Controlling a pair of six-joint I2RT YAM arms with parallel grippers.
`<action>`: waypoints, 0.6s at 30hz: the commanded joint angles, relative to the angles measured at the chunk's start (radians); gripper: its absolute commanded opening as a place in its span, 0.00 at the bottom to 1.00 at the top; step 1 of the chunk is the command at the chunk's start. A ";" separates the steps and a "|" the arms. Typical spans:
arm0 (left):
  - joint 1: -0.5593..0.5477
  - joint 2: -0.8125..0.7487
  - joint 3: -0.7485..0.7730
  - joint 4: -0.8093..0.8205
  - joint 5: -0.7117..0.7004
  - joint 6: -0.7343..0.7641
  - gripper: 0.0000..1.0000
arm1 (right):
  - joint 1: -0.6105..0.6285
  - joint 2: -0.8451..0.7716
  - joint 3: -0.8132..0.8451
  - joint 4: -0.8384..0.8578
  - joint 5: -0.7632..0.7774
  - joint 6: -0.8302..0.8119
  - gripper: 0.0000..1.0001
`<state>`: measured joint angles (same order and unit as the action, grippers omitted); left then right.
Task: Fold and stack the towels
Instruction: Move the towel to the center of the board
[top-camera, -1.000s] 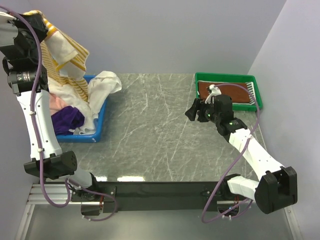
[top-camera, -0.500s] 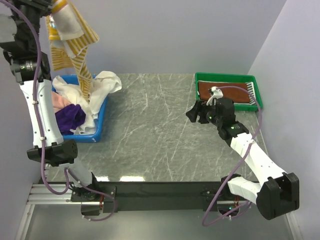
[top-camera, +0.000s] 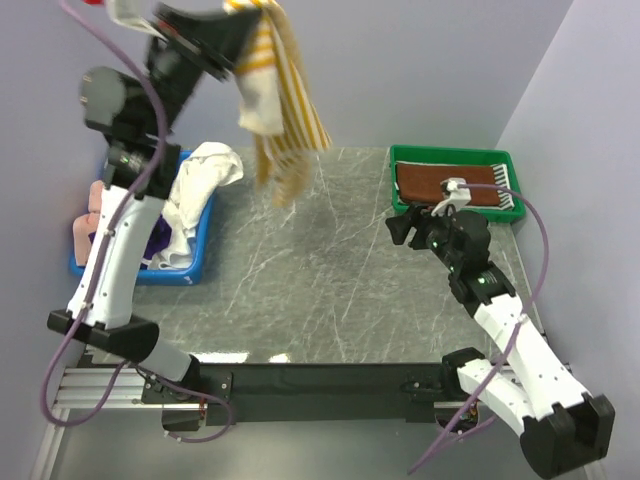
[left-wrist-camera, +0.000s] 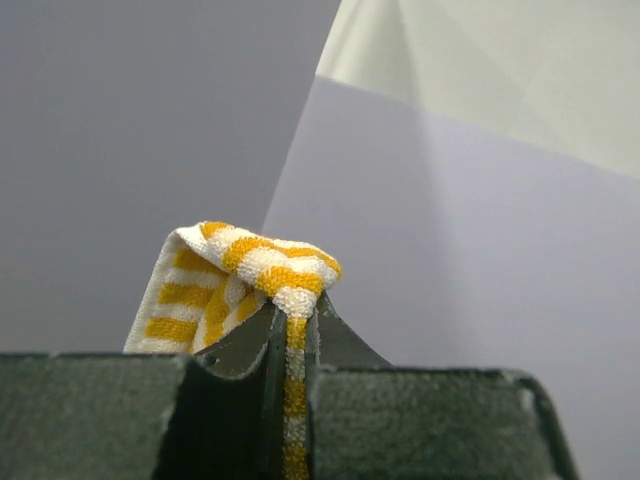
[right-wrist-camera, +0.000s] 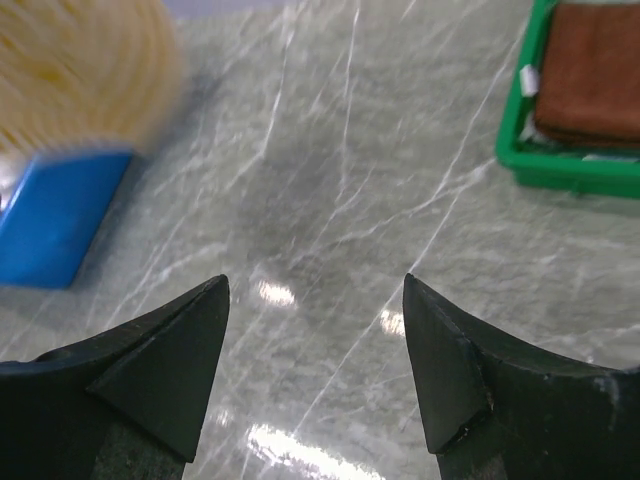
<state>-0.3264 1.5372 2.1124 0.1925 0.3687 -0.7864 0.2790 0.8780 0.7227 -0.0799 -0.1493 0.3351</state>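
Observation:
My left gripper (top-camera: 238, 18) is raised high over the table's back left, shut on a yellow-white striped towel (top-camera: 275, 105) that hangs down loose and blurred. In the left wrist view the towel (left-wrist-camera: 240, 268) bunches above the left gripper (left-wrist-camera: 293, 322), with a strip pinched between the jaws. More towels lie in the blue bin (top-camera: 195, 245): white (top-camera: 205, 170), pink (top-camera: 88, 215) and purple (top-camera: 155, 238). A folded brown towel (top-camera: 440, 182) lies in the green tray (top-camera: 455, 155). My right gripper (top-camera: 400, 228) hovers open and empty above the marble table (right-wrist-camera: 330, 150), left of the tray.
The blue bin (right-wrist-camera: 55, 210) stands at the left edge of the table, and the green tray (right-wrist-camera: 560, 172) holding the brown towel (right-wrist-camera: 595, 70) stands at the back right. Grey walls close in behind and at both sides.
The left arm has swung up and to the right, lifting the striped towel out of the bin to hang over the table. The right arm has shifted slightly right.

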 joint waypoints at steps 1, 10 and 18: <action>-0.109 -0.063 -0.173 -0.052 -0.060 0.159 0.06 | 0.002 -0.080 -0.015 0.040 0.091 -0.001 0.77; -0.160 0.010 -0.522 -0.399 -0.597 0.407 0.84 | 0.002 -0.093 -0.025 0.003 0.034 -0.015 0.77; -0.089 0.268 -0.422 -0.533 -0.959 0.521 0.98 | 0.003 -0.056 -0.023 0.000 0.004 -0.028 0.77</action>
<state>-0.4416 1.7710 1.5967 -0.3088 -0.3527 -0.3550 0.2790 0.8169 0.6994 -0.0933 -0.1284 0.3256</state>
